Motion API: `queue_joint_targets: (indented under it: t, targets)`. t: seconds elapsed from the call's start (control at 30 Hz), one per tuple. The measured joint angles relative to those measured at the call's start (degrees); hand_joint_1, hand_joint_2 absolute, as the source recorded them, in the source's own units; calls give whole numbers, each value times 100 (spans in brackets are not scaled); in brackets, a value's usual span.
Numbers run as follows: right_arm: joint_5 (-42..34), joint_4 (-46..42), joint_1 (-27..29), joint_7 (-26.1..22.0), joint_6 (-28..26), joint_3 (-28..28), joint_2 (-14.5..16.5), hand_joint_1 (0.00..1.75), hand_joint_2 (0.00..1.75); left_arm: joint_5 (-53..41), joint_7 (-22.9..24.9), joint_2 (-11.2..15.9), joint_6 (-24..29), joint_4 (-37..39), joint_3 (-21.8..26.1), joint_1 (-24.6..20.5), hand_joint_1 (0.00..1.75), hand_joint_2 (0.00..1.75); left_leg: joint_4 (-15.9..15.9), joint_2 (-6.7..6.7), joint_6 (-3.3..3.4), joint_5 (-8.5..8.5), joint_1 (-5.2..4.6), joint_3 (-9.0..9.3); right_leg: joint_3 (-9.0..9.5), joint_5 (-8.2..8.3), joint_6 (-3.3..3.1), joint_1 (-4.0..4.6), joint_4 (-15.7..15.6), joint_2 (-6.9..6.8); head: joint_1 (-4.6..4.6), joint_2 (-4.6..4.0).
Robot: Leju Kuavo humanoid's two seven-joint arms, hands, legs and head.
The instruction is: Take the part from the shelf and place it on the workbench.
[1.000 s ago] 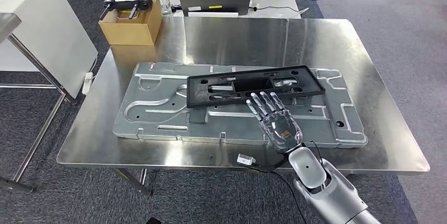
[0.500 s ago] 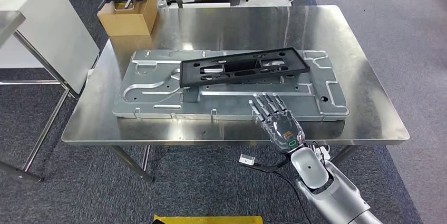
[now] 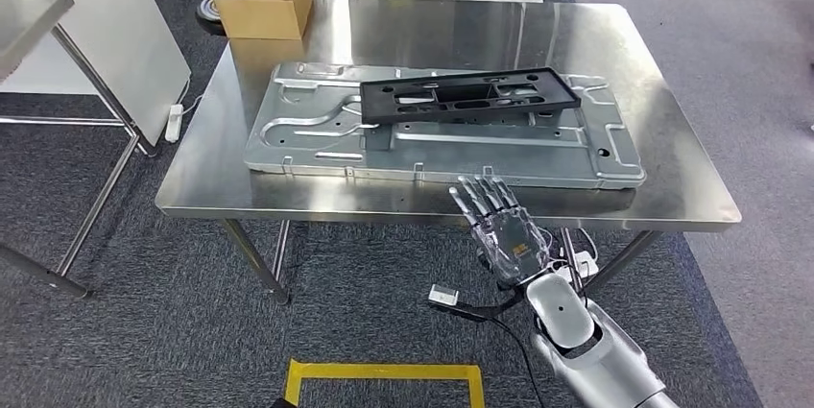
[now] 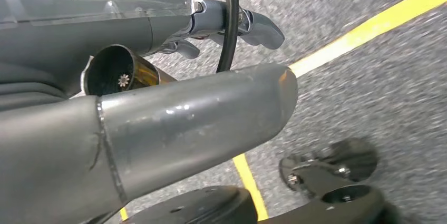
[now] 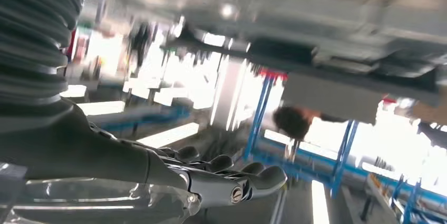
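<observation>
The long black plastic frame part (image 3: 469,95) lies on the ribbed grey sheet-metal panel (image 3: 317,144) on the steel tabletop (image 3: 672,178), so the placing looks done. The right robot hand (image 3: 499,221) hangs empty, fingers spread, just off the near edge; I cannot tell the left robot hand's state.

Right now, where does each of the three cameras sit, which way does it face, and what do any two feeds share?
Head view: high on the body, facing forward and down at the workbench; black part on a metal panel; right hand open.
Left wrist view: behind the left hand, facing carpet and yellow tape.
Right wrist view: behind the right hand, fingers spread, blurred hall beyond.
Shared: the right hand, in the head and right wrist views.
</observation>
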Motion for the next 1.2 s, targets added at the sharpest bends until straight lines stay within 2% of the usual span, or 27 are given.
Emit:
queue_joint_targets:
  t: [0.03, 0.07, 0.1, 0.13, 0.2, 0.27, 0.33, 0.37, 0.4, 0.47, 0.5, 0.53, 0.57, 0.6, 0.63, 0.7, 0.77, 0.83, 0.87, 0.9, 0.93, 1.0, 1.03, 1.07, 1.1, 1.13, 1.2]
  targets:
    - [-359, 98, 104, -134, -23, -71, 75, 0, 175, -4, -3, -4, 0, 0, 0, 9, 0, 0, 6, 0, 4, 67, -20, -91, 16, -27, -6, 9, 247, 0, 0, 0]
    - [-739, 280, 227, -267, -110, -173, 182, 0, 175, -8, -5, -5, 1, 0, 0, 18, 0, 0, 13, -4, 3, 131, -39, -178, 119, 69, -26, 20, 318, 1, 0, 0]
    - [-1063, 545, 348, -385, -264, -292, 310, 0, 175, -12, -8, -7, 6, 0, 0, 27, 0, 0, 22, -8, 0, 188, -57, -254, 322, 223, -61, 37, 176, 2, -1, 0]
    - [-1316, 874, 453, -495, -455, -426, 445, 0, 175, -15, -11, -11, 14, 0, 0, 33, 0, 0, 35, -13, -6, 238, -71, -317, 614, 339, -112, 61, -145, 2, -2, 0]
    - [-1716, 1555, 599, -730, -763, -711, 697, 0, 175, -15, -21, -30, 39, 0, 1, 42, 0, 0, 69, -20, -41, 324, -99, -412, 1208, 288, -216, 114, -962, -8, -6, 0]
    - [-2092, 2175, 686, -808, -762, -987, 876, 0, 175, -18, -34, -45, 58, 0, 3, 46, 0, 0, 75, -6, -103, 409, -92, -449, 1444, 171, -272, 156, -1402, -14, -6, 0]
    - [-2492, 2835, 794, -521, -453, -1284, 1015, 0, 175, -37, -28, -48, 74, 0, 5, 60, 0, 0, 63, 4, -173, 447, -74, -465, 1399, 274, -310, 144, -1485, -24, -2, 0]
    - [-2758, 3202, 886, -266, -162, -1487, 1079, 0, 175, -56, -15, -48, 82, 0, 6, 72, 0, 0, 133, 1, -208, 323, -70, -503, 1362, 344, -338, 127, -1516, -43, -5, 0]
    - [-3061, 3552, 1020, 4, 188, -1716, 1131, 0, 175, -84, -1, -47, 87, 0, 7, 90, 0, 0, 304, -4, -244, 85, -62, -567, 1312, 415, -360, 104, -1547, -70, -8, 0]
    - [-3724, 4178, 1377, 606, 941, -2237, 1186, 0, 175, -143, 19, -40, 81, 0, 7, 127, 0, 0, 935, -6, -318, -549, -16, -726, 1189, 530, -379, 90, -1556, -142, -17, 0]
    - [-4010, 4412, 1575, 903, 1228, -2494, 1194, 0, 175, -166, 26, -29, 77, 0, 7, 146, 0, 0, 1283, -5, -356, -746, 14, -776, 1117, 581, -375, 86, -1544, -175, -19, 0]
    - [-4258, 4603, 1759, 1159, 1426, -2749, 1203, 0, 175, -178, 33, -11, 78, 0, 7, 164, 0, 0, 1540, -4, -390, -791, 46, -771, 1027, 634, -366, 80, -1520, -200, -18, 0]
    - [-4467, 4751, 1905, 1344, 1543, -2990, 1217, 0, 175, -185, 39, 11, 82, 0, 7, 178, 0, 0, 1644, -3, -420, -709, 75, -695, 922, 687, -353, 69, -1486, -206, -19, 0]
    - [-4642, 4865, 2004, 1428, 1592, -3214, 1240, 0, 175, -185, 43, 35, 88, 0, 8, 187, 0, 0, 1549, -3, -444, -550, 99, -523, 803, 741, -333, 54, -1446, -192, -20, 0]
    - [-4790, 4957, 2061, 1444, 1602, -3427, 1268, 0, 175, -185, 43, 58, 92, 0, 8, 188, 0, 0, 1259, -5, -460, -409, 117, -252, 689, 797, -304, 35, -1405, -161, -21, 0]
    - [-4988, 5089, 2097, 1410, 1568, -3823, 1341, 0, 175, -190, 37, 98, 94, -1, 9, 160, 0, 0, 413, -22, -443, -415, 108, 365, 533, 905, -227, 12, -1351, -97, -19, 0]
    - [-5071, 5191, 2108, 1357, 1534, -4127, 1409, 0, 175, -196, 26, 122, 97, -2, 9, 135, 0, 0, -66, -45, -375, -511, 65, 638, 506, 1023, -145, 4, -1377, -75, -19, 0]
    - [-5099, 5278, 2114, 1212, 1522, -4345, 1470, 0, 175, -175, 6, 133, 120, -2, 15, 110, 0, 0, -136, -41, -272, -416, 54, 586, 512, 1109, -67, -6, -1440, -62, -23, 0]
    - [-5098, 5310, 2116, 1084, 1515, -4439, 1500, 0, 175, -162, -4, 135, 132, -2, 21, 88, 0, 0, -166, -31, -208, -360, 60, 554, 481, 1025, -37, -13, -1400, -52, -25, 0]
    - [-5088, 5336, 2118, 947, 1503, -4520, 1530, 0, 175, -159, -12, 136, 140, -2, 27, 66, 0, 0, -186, -19, -139, -290, 71, 505, 425, 834, -15, -20, -1257, -42, -22, 0]
    - [-5073, 5358, 2115, 825, 1488, -4583, 1557, 0, 175, -166, -16, 135, 140, -2, 32, 47, 0, 0, -197, -6, -86, -222, 79, 450, 341, 546, -1, -28, -990, -33, -18, 0]
    - [-5046, 5387, 2104, 693, 1457, -4670, 1612, 0, 175, -196, -16, 132, 131, -2, 33, 19, 0, 0, -181, 5, -46, -103, 59, 294, 153, 8, 24, -28, -221, -20, -15, 0]
    - [-5032, 5398, 2098, 660, 1449, -4702, 1632, 0, 175, -201, -16, 129, 128, -2, 33, 9, 0, 0, -165, 11, -46, -49, 48, 208, 124, -96, 34, -25, 84, -14, -15, 0]
    - [-5019, 5407, 2094, 625, 1443, -4729, 1645, 0, 175, -203, -16, 128, 127, -2, 33, 1, 0, 0, -139, 15, -52, -1, 39, 122, 181, -75, 36, -24, 223, -11, -15, 0]
    - [-5004, 5414, 2092, 580, 1443, -4749, 1654, 0, 175, -206, -16, 127, 127, -2, 33, -5, 0, 0, -106, 17, -62, 37, 34, 40, 345, 47, 28, -22, 140, -10, -15, 0]
    - [-4988, 5419, 2087, 529, 1445, -4759, 1662, 0, 175, -215, -14, 127, 125, -2, 33, -13, 0, 0, -65, 17, -76, 67, 33, -34, 619, 190, 9, -18, -157, -8, -15, 0]
    - [-4959, 5425, 2059, 467, 1449, -4769, 1674, 0, 175, -237, 2, 125, 115, -2, 33, -35, 0, 0, 22, 18, -120, 116, 22, -151, 1228, 255, -47, 6, -979, -3, -18, 0]
